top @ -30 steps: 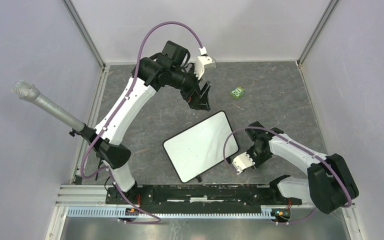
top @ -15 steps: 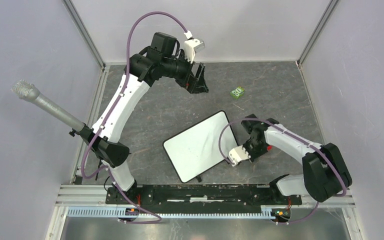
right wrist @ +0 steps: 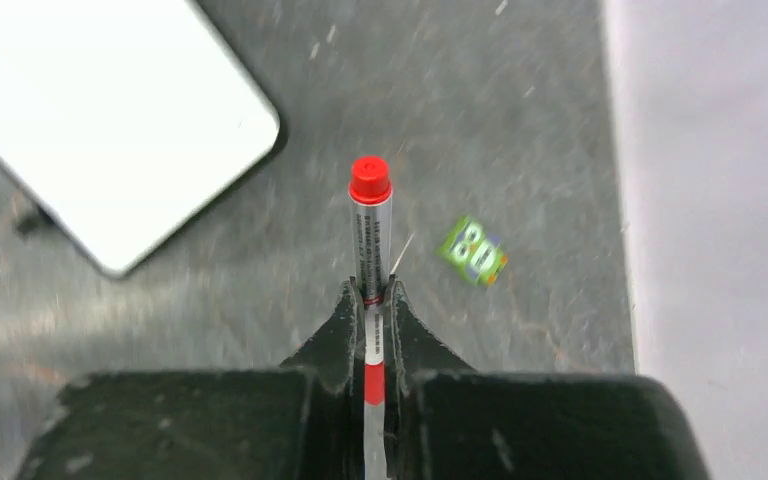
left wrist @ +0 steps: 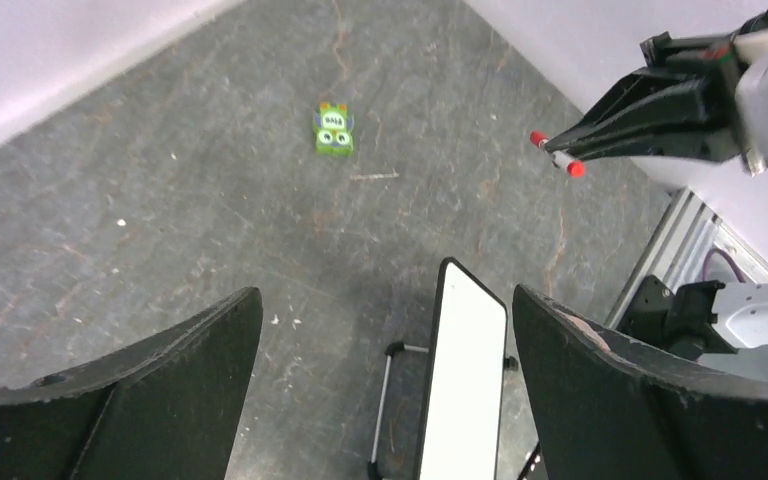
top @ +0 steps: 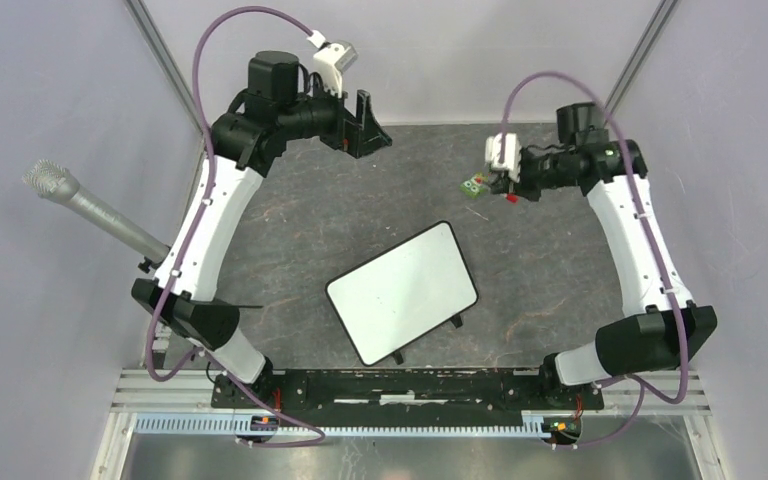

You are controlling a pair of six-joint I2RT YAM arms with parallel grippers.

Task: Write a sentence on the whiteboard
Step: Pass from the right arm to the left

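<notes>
Microphone [top: 80, 200] is poking in from the far left side, well apart from everything else. Next over, the left arm is reaching toward the back of the table [top: 300, 230]. Its left fingers [left wrist: 180, 385] are spreading wide with nothing between them, hanging in the air over the grey surface. In the middle, the whiteboard [top: 403, 292] is propped up at a tilt on the table on its little stand with black feet. It's turned at a slant, sitting nearer the arm bases than the back wall and well apart from both sets of fingers, and its face is looking plain white in the top view. Further right and toward the back, a small green block [top: 475, 186] is lying on the table by itself. Just beside it in the top view, the right fingers [right wrist: 335, 345] are pinching tight on a marker [right wrist: 371, 230] with a white barrel and a red cap. The capped end is sticking out past their tips, and the whole thing is hanging above the table, not touching the board.
</notes>
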